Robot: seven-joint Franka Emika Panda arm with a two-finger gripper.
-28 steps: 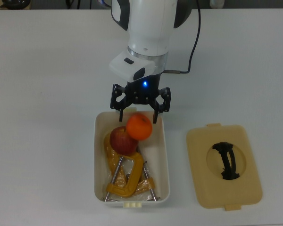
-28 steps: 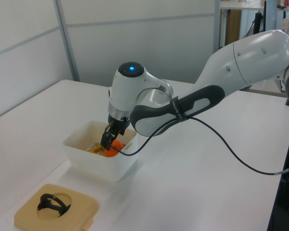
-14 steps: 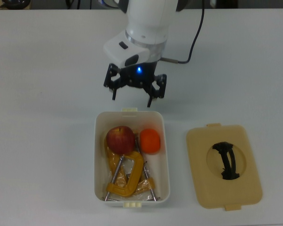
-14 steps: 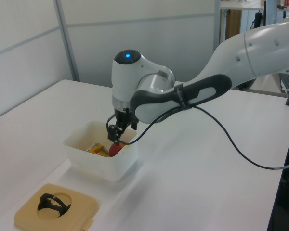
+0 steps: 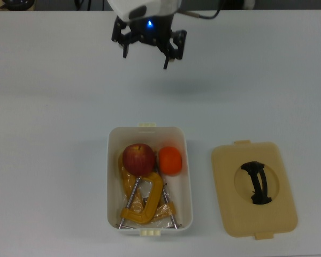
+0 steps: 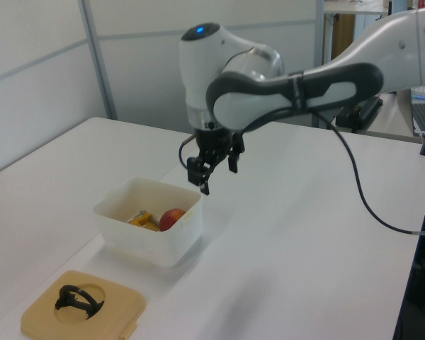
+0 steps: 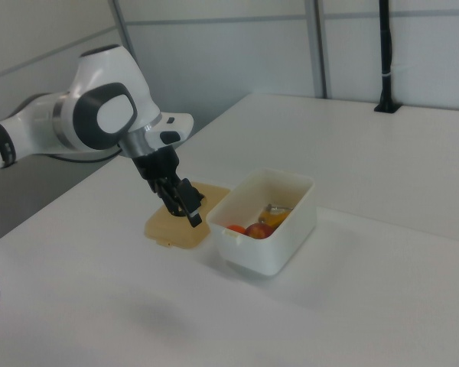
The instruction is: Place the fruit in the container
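In the top view we start at the left, where we see bare white table [image 5: 48, 160]. Moving right, we come to the white container [image 5: 111, 176] near the bottom middle. Inside it, at the end nearer the top of the picture, the red apple [image 5: 138, 159] sits on the top view's left and the orange [image 5: 170, 160] sits just beside it on the top view's right. They look like they touch. Below them in the tub lie yellow metal clamps [image 5: 144, 206].

Up at the top edge of the top view we see the gripper [image 5: 147, 51]. It hangs in the air, well apart from the container. Its two fingers are spread wide and they hold nothing. A small blue light glows on it.

Further right in the top view, the flat beige lid [image 5: 254, 188] lies on the table beside the container, not touching it. It has a black handle [image 5: 257, 183] in the middle.
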